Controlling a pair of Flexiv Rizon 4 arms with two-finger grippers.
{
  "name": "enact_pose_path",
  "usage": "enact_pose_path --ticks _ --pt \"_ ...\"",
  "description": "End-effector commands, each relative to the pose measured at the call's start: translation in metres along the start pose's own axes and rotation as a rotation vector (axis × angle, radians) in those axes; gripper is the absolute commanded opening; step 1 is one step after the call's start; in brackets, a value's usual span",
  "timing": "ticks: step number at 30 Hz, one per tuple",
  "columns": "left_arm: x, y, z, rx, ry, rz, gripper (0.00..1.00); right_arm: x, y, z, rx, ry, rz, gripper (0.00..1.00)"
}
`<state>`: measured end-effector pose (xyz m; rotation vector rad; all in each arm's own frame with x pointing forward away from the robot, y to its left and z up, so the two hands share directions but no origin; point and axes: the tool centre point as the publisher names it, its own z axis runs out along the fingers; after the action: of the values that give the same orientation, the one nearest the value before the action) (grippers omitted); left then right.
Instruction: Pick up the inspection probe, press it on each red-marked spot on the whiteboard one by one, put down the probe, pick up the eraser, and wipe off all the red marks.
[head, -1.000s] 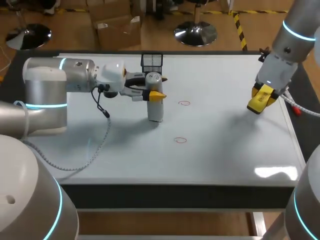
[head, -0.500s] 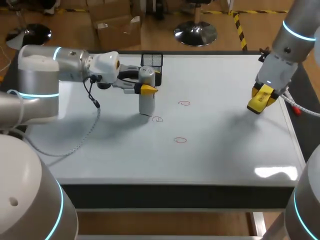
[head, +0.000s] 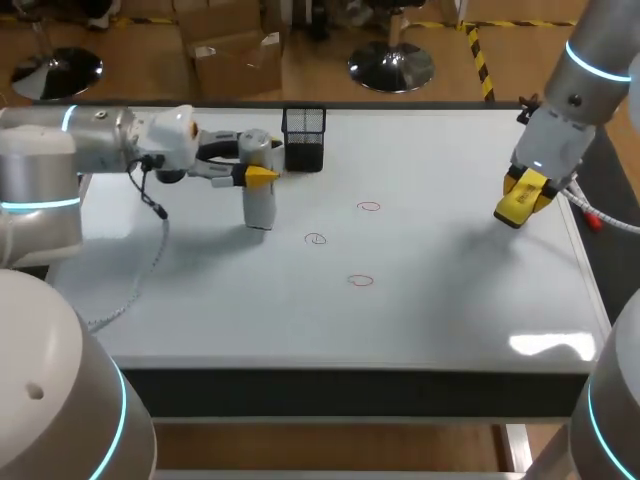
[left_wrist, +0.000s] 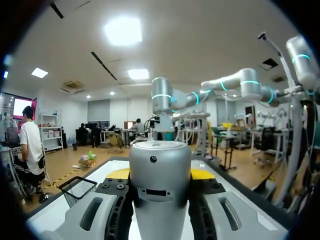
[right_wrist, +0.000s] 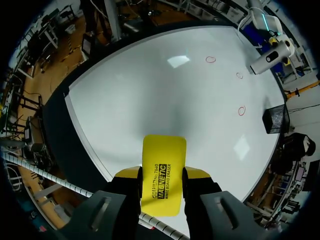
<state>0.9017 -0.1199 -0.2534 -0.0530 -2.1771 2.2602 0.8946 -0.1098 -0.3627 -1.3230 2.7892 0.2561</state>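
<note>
1. Your left gripper (head: 256, 174) (left_wrist: 160, 176) is clamped on the inspection probe (head: 259, 190) (left_wrist: 160, 185). One finger presses on each side of the silver cylinder, near its upper end.
2. The probe stands upright between those fingers, its rounded cap above them and its body running down below them. You cannot tell from these views whether its base touches the whiteboard (head: 450, 290) (right_wrist: 165, 95).
3. A black mesh basket (head: 303, 128) (left_wrist: 75, 189) stands on the board just beyond the left fingers, apart from the probe.
4. Three red marks (head: 315, 239) (right_wrist: 239, 76), all small rings, lie on the board out past the tips of the left fingers. The ring pointed at is the closest to the probe and does not touch it. The other two sit farther out, one toward the basket and one toward the near edge.
5. Your right gripper (head: 521, 200) (right_wrist: 162, 176) is pinching the yellow eraser (head: 520, 204) (right_wrist: 163, 172), with a yellow fingertip against each long side.
6. The eraser sticks out ahead of the right fingers and hangs above the right end of the whiteboard, clear of the surface.
7. The red rings and the probe lie well ahead of the right fingers, far from the eraser.
</note>
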Motion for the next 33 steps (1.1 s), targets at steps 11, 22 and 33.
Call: enact_pose_path --ticks 11,22,33 --pt "0.047 -0.012 -0.043 0.006 -0.258 -0.001 0.0 0.0 0.0 -0.001 0.002 0.004 -0.001 0.0" --pt "0.078 -0.011 -0.079 0.011 -0.339 0.002 0.0 0.0 0.0 -0.001 0.002 0.004 -0.001 0.0" --pt "0.103 -0.011 -0.113 0.005 -0.418 0.009 0.0 0.0 0.0 -0.001 0.002 0.004 -0.001 0.0"
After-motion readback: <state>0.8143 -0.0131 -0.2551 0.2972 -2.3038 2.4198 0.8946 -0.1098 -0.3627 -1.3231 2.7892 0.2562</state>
